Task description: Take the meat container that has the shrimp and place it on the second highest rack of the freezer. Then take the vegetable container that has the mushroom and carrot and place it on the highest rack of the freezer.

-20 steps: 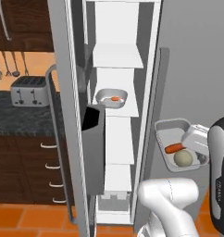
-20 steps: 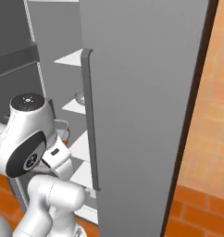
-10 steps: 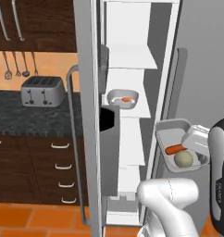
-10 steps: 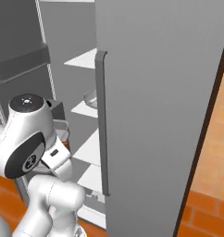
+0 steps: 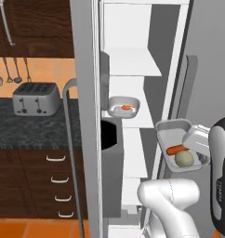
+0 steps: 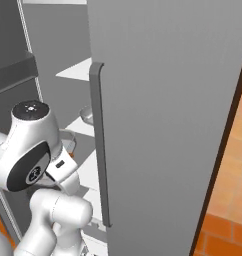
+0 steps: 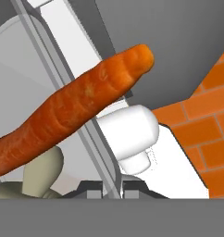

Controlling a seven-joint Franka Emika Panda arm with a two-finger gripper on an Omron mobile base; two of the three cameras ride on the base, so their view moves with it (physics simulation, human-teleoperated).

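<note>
Grey, shallow vegetable container [image 5: 181, 148] with orange carrot [image 7: 72, 106] and pale mushroom [image 5: 184, 159], rim clamped in the jaws, should stay level while rising to the white top freezer rack [image 5: 133, 62].

Toaster [image 5: 36, 98] on dark counter [image 5: 26, 128]

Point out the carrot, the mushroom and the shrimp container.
carrot [image 7: 77, 111]: hand view, middle of its orange body.
mushroom [image 5: 184, 159]: left base view, its pale round cap, inside the held container.
shrimp container [image 5: 115, 108]: left base view, bare inner wall of the container on the freezer rack.
</note>
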